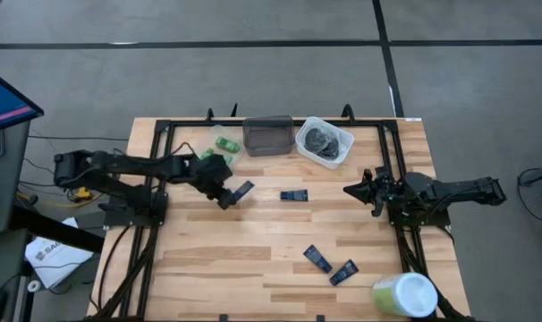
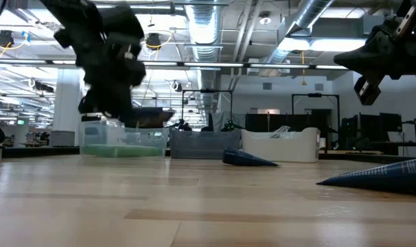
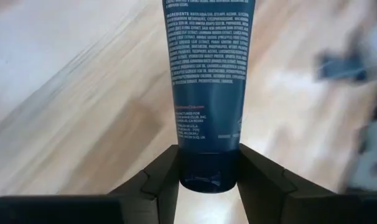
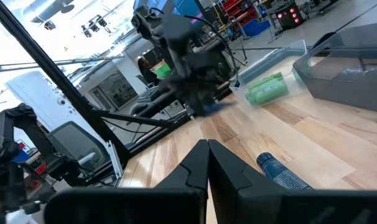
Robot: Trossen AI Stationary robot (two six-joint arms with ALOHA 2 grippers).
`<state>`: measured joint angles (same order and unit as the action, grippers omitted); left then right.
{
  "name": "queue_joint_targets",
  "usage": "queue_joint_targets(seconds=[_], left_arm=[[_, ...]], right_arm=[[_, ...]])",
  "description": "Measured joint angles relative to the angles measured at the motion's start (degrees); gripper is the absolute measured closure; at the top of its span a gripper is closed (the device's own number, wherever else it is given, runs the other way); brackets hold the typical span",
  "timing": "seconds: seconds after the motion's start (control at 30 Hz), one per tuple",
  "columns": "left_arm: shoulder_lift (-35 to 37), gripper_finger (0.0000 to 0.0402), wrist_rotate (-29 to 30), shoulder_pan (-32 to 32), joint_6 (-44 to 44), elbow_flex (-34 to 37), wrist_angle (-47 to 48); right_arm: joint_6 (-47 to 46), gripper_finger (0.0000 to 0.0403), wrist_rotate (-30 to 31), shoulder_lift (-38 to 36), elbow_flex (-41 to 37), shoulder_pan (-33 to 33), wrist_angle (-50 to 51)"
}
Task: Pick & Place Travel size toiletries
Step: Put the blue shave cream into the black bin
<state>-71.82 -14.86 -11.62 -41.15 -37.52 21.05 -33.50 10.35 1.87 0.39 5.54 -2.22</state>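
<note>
Above the wooden table point(image 1: 253, 259), the left gripper point(image 1: 228, 199) pinched a blue tube point(image 1: 243, 190) by its cap end between both fingers point(image 3: 163, 177). The right gripper point(image 1: 353, 190) hung with jaws pressed together, another tube point(image 1: 294, 195) lying ahead of them.
</note>
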Motion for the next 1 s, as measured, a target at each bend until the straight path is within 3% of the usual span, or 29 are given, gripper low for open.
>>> queue_joint_targets(seconds=[0.2, 0.5, 0.67, 1.0], left_arm=[[6.32, 0.0270, 6.61, 0.25, -6.50, -0.07, -7.18], [8.73, 0.0269, 20.74, -3.89, -6.67, -1.26, -20.82], [4.84, 0.0269, 25.57, -8.17, 1.28, -7.25, -21.25], [-12.27, 0.0269, 23.23, -14.19, 19.37, -23.01, -15.01]], right_arm=[[0.00, 0.0403, 0.00, 0.00, 0.01, 0.00, 0.00], [0.02, 0.0403, 0.02, 0.00, 0.01, 0.00, -0.02], [0.00, 0.0403, 0.02, 0.00, -0.01, 0.00, -0.02], [0.00, 0.0403, 0.00, -0.02, -0.01, -0.02, -0.02]])
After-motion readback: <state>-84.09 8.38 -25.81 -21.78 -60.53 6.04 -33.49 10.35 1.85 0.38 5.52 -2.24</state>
